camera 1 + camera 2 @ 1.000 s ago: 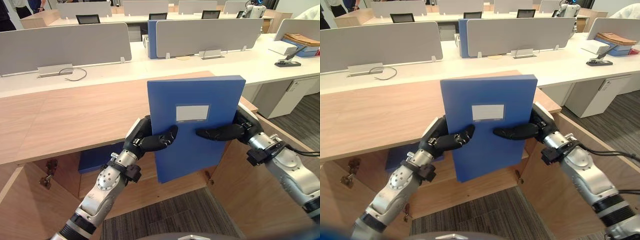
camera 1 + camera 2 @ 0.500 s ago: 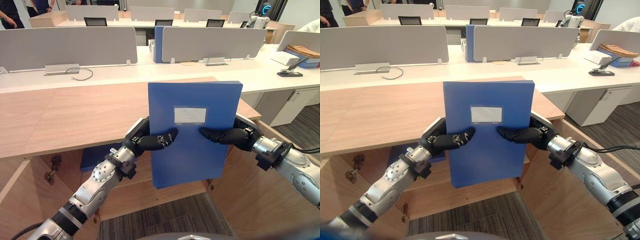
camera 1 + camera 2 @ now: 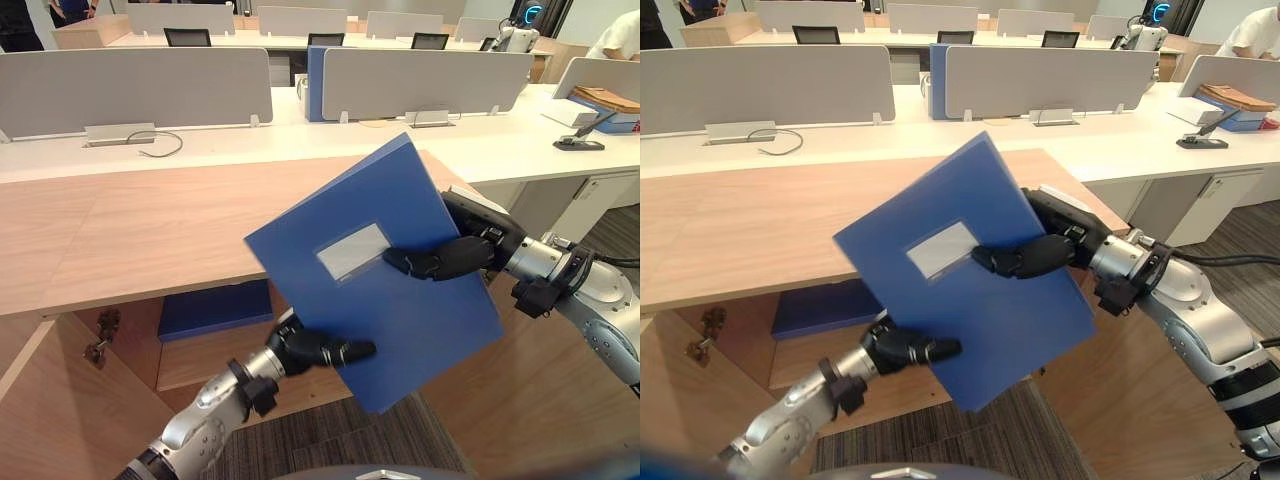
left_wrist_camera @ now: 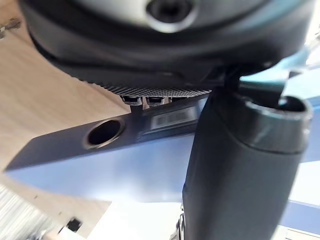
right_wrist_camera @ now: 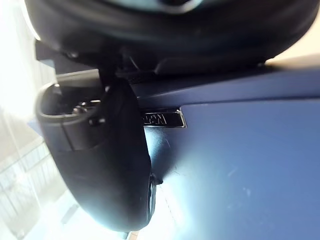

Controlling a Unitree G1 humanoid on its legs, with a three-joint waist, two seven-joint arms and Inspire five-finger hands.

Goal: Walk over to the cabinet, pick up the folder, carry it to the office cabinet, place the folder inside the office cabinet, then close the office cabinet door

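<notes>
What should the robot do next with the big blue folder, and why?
Probably lower the folder and ease it into the open cabinet under the wooden top. The left hand and right hand both pinch it. It is tilted and held in front of the top's edge, higher than the second folder lying flat inside, so going down and in seems right.

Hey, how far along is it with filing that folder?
Done: folder picked up and brought to the open cabinet. In hand: left robot hand and right robot hand grip it, tilted, before the opening. Left: put it inside, shut the door.
</notes>
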